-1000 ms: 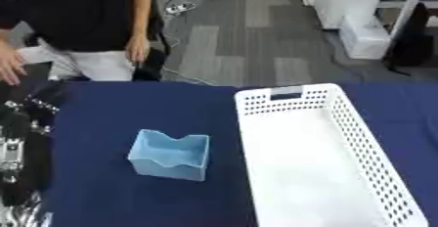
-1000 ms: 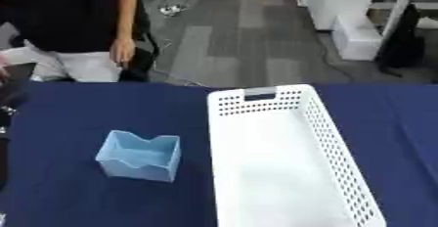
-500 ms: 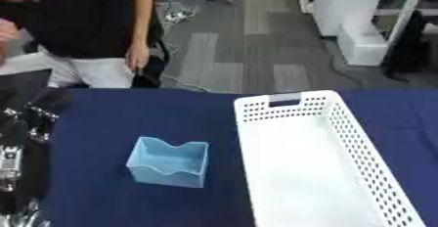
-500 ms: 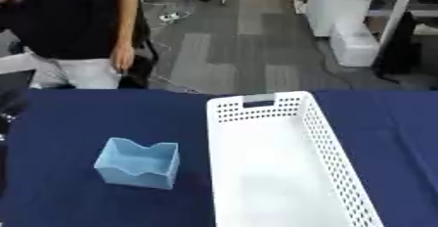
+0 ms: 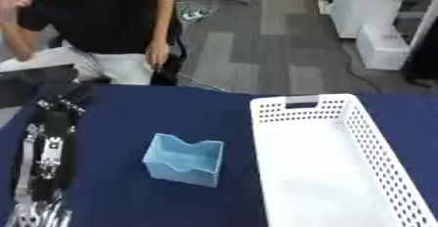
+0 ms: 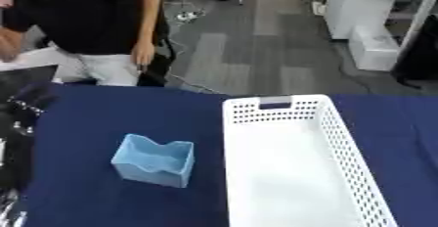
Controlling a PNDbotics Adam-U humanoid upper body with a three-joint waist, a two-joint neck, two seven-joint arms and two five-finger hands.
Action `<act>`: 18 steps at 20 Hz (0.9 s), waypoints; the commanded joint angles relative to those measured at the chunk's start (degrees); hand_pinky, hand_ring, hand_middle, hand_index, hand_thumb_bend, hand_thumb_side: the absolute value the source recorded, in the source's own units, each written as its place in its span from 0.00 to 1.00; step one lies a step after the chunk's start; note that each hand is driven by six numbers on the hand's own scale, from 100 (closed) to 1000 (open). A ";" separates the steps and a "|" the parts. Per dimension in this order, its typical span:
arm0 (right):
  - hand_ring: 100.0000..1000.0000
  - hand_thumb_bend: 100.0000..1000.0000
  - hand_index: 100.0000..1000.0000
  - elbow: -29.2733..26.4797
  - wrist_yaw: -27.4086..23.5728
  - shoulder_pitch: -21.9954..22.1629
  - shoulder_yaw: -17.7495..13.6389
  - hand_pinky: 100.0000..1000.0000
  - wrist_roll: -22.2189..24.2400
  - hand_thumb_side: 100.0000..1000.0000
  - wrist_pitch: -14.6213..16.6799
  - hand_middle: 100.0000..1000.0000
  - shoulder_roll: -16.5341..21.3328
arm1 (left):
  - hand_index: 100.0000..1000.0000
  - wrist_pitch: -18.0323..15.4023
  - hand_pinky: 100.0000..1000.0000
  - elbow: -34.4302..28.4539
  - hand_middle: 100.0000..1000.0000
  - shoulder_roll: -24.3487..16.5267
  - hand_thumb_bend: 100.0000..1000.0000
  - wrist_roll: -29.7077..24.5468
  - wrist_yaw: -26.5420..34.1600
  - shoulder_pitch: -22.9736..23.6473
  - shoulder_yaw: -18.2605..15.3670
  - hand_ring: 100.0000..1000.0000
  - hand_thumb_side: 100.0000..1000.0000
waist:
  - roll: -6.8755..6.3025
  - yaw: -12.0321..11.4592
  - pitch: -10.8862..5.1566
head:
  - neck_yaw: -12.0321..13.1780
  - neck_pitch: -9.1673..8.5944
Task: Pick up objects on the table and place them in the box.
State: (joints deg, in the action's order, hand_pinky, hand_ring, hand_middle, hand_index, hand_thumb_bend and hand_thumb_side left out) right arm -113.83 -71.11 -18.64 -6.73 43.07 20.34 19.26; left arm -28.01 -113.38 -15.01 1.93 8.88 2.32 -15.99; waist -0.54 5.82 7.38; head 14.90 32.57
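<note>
White basket (image 5: 301, 107) empty (blue container (image 5: 183, 160) beside); left hand (image 5: 47, 147) fingers straight.

I see a light blue box (image 5: 184, 160) at centre-left, a white perforated basket (image 5: 342, 172) at right, both on a navy tablecloth (image 5: 120, 118).

left hand (image 5: 47, 157) | black links, silver joints (blurred) | possibly small screws along fingers
</note>
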 commanded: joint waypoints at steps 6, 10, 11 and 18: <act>0.79 0.00 0.84 -0.76 1.29 0.44 -0.15 0.78 1.70 0.90 0.10 0.85 1.27 | 0.82 1.52 0.58 0.79 0.79 -2.74 0.00 -0.33 -9.29 -0.17 -1.65 0.67 0.41 | -1.01 -0.39 -0.24 | 2.37 1.15; 0.79 0.00 0.84 -0.76 1.88 0.74 0.12 0.78 1.81 0.89 -0.61 0.84 1.75 | 0.83 0.16 0.58 4.50 0.81 -10.48 0.05 -3.29 -15.02 1.62 -0.94 0.68 0.20 | -2.03 0.00 -0.41 | 2.77 1.67; 0.79 0.00 0.85 -0.76 2.03 0.80 0.18 0.78 1.86 0.89 -0.77 0.84 1.83 | 0.84 -0.47 0.54 5.57 0.82 -12.68 0.10 -3.86 -16.19 1.80 -0.62 0.66 0.18 | -2.23 0.07 -0.36 | 2.73 1.73; 0.79 0.00 0.86 -0.76 3.20 1.34 0.51 0.78 2.60 0.88 -1.67 0.84 2.16 | 0.91 -6.80 0.77 12.94 0.90 -26.46 0.28 -3.44 -21.83 -0.41 1.78 0.80 0.17 | -3.02 0.07 -0.03 | 3.05 2.35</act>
State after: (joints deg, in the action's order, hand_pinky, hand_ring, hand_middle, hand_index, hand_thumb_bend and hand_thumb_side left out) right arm -113.83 -68.26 -17.10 -6.31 44.95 18.34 20.08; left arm -33.59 -101.10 -37.38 -1.60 -11.85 2.40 -14.35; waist -3.59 5.87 7.87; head 17.33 34.60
